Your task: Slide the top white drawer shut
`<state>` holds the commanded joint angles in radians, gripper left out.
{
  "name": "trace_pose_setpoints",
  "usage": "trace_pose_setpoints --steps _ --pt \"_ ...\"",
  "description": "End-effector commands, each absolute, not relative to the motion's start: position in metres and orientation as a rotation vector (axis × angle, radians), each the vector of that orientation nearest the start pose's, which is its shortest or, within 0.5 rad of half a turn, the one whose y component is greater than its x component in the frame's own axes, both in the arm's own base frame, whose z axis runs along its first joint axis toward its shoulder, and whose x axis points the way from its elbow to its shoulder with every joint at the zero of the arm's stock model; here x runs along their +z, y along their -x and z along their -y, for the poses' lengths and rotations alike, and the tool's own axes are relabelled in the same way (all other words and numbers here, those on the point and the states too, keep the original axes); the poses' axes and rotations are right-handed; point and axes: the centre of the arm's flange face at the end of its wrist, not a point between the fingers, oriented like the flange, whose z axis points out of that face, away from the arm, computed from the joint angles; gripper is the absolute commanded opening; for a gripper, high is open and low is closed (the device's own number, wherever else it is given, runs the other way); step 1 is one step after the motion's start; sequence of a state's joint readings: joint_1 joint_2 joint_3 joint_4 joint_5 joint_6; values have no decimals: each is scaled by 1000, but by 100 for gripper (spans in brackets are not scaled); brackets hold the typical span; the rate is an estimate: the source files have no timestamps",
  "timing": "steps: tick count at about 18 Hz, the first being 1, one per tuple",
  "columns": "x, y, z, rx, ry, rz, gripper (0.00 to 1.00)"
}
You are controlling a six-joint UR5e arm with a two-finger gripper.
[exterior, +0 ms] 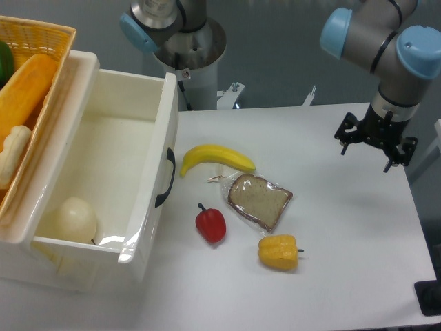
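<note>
The top white drawer stands pulled far out of the cabinet at the left. Its curved black handle faces right, toward the table. A pale round thing lies inside at its near end. My gripper hangs over the far right of the table, well away from the drawer. Its dark fingers point down and hold nothing. They are open.
A yellow wicker basket with food sits on the cabinet top at the left. On the table lie a banana, a bagged slice of bread, a red pepper and a yellow pepper. The robot base stands behind.
</note>
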<state>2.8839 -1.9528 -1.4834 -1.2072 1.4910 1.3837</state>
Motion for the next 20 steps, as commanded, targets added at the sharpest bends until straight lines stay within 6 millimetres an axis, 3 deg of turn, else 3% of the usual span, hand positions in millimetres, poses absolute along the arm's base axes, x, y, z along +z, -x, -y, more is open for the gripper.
trace_pose_setpoints --steps 10,15,20 --pt "352 573 -301 73 3061 -111 100" --pt "357 550 -298 102 3171 -129 100" --pt "361 532 -305 106 3177 -103 100"
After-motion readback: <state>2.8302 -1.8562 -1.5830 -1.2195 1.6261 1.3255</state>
